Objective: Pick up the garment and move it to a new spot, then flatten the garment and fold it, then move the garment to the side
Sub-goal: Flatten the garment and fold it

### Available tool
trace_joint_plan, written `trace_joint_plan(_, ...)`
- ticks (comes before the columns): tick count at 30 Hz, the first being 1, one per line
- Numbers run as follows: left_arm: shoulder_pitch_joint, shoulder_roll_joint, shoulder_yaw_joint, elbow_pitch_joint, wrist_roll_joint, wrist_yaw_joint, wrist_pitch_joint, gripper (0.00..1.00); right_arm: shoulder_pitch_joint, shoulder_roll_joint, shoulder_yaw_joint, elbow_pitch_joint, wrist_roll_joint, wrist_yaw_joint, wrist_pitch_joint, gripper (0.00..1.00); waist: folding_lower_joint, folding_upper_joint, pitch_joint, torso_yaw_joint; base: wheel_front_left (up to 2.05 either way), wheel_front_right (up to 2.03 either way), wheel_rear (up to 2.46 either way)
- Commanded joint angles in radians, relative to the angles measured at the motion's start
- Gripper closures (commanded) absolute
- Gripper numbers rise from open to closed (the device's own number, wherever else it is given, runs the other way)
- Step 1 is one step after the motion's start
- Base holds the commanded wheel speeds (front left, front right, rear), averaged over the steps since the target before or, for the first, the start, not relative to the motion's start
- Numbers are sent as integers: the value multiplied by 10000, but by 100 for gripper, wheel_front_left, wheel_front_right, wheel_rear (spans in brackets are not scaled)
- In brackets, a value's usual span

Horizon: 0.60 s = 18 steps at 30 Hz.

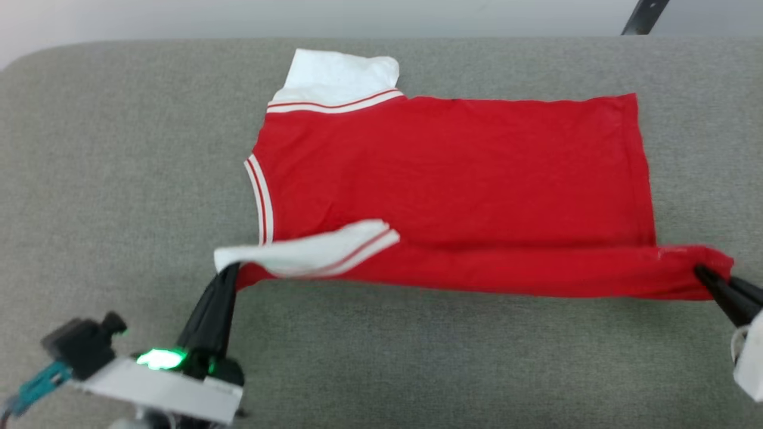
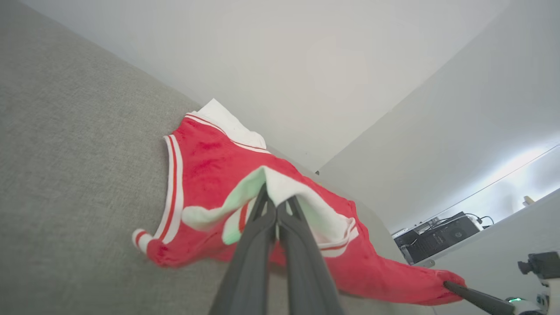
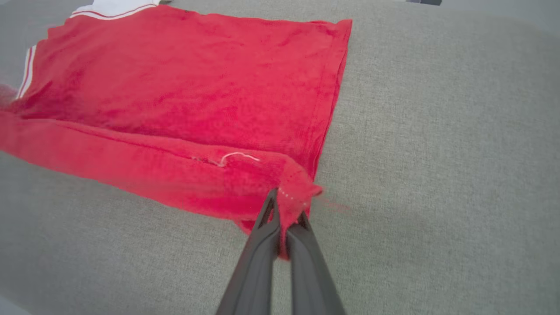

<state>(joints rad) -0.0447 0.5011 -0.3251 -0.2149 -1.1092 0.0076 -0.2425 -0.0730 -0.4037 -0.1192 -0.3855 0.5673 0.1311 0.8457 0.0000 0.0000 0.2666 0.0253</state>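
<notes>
The garment [image 1: 453, 173], a red jersey shirt with white sleeves and striped trim, lies spread on the grey cushion [image 1: 119, 179], plain red side up. Its near edge is lifted off the cushion and stretched between my grippers. My left gripper [image 1: 229, 271] is shut on the white near sleeve [image 2: 284, 188] at the lower left. My right gripper [image 1: 700, 271] is shut on the red hem corner [image 3: 297, 194] at the lower right. The other white sleeve [image 1: 340, 74] lies flat at the far side. Any lettering is hidden.
The grey cushion extends well beyond the shirt on the left, right and near sides. Behind it runs a pale wall [image 2: 306, 65]. A dark leg [image 1: 644, 15] stands at the far right. A black device with cables [image 2: 437, 238] sits on a ledge.
</notes>
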Motion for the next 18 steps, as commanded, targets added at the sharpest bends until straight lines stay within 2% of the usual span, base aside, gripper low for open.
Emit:
trace_joint_plan(1,-355,-260,-40,266,-75,-180,-34,100,-349,-65,124,208,-30,-8,-36,100,0,0,174,108,0,0,0)
trace_joint_plan(3,-1000,-304,-149,914,282,-331,-50,100,-796,-283,341,630,-227,-10,-92,100,0,0,352,171,0,0,0)
trace_joint_plan(9,-2485,-999,-446,2704,789,-601,-115,100,-1836,-499,803,1802,-549,-10,-387,100,0,0,842,369,0,0,0)
trace_joint_plan(14,-3125,-1253,-796,4087,1177,-686,-101,100,-2190,-585,1077,2534,-574,-8,-653,100,0,0,1173,449,0,0,0)
trace_joint_plan(18,-3374,-1466,-798,4673,1290,-848,-142,100,-2136,-548,1112,2773,-504,-8,-831,100,0,0,1362,501,0,0,0)
